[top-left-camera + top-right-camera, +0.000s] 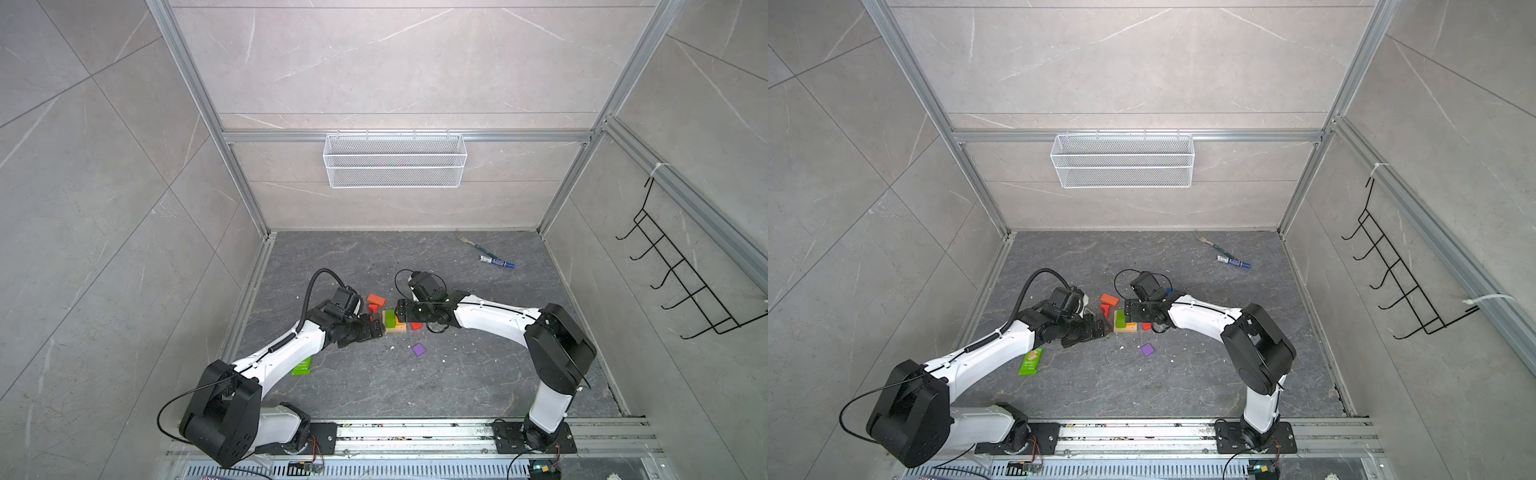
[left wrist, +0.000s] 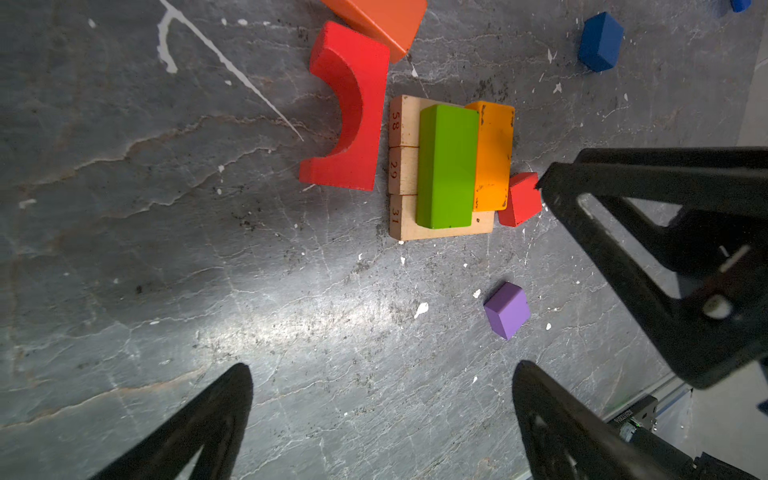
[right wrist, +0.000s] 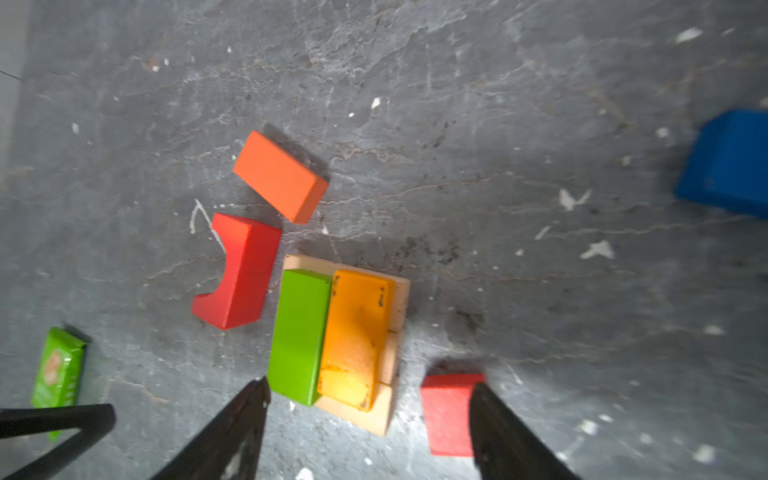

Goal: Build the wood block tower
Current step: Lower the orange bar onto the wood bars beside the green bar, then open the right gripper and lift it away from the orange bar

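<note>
We noted left gripper [image 2: 382, 370] and right gripper [image 3: 370, 384] fingers spread, empty. The low tower [image 1: 390, 319], green and orange painted bars [image 2: 446, 166] on tan plain-wood bars [image 2: 402, 170], stood between them. The red wooden arch [image 2: 365, 116] lay just beside it, parallel, left gripper nearer.

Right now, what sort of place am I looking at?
Probably a robot test cell, not a home: tile-look panels in an aluminium frame, a left arm and right arm bolted to a rail, and toy blocks on the floor.
</note>
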Tool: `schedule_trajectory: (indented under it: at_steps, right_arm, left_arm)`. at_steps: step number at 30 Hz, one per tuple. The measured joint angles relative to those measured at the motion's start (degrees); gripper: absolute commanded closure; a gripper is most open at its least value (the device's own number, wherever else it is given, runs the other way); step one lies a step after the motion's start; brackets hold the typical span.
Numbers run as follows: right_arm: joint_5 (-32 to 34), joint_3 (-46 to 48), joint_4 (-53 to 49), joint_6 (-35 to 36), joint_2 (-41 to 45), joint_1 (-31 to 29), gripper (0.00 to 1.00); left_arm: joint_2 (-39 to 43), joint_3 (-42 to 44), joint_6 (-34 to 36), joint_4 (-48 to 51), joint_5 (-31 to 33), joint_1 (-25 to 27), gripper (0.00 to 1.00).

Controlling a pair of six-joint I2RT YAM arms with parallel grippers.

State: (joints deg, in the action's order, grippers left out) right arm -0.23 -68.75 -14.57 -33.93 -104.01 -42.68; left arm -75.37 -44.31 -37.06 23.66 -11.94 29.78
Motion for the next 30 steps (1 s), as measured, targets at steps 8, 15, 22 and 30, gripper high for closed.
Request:
schedule_trajectory:
  at_steps: [8,15,22,30]
  right_arm:
    - [0.4,-6.1,-5.3,1.7,-0.5,3.2,0.22]
    - [-3.1,-10.6,-6.8,1.6,-5.6,7.4,0.2]
    - [-7.5,-12.0,-8.4,1.6,-10.1,9.7,0.19]
    - [-10.1,-14.5,-9.2,1.6,-13.0,9.8,0.18]
  left_arm:
    - [0.0,0.0,0.5,1.8,1.2,-0.6,0.0]
    - [0.4,0.0,0.6,1.9,1.1,-0.7,0.0]
    - [0.4,0.0,0.6,1.9,0.9,-0.7,0.0]
    - [0.4,0.0,0.6,1.8,0.8,-0.7,0.0]
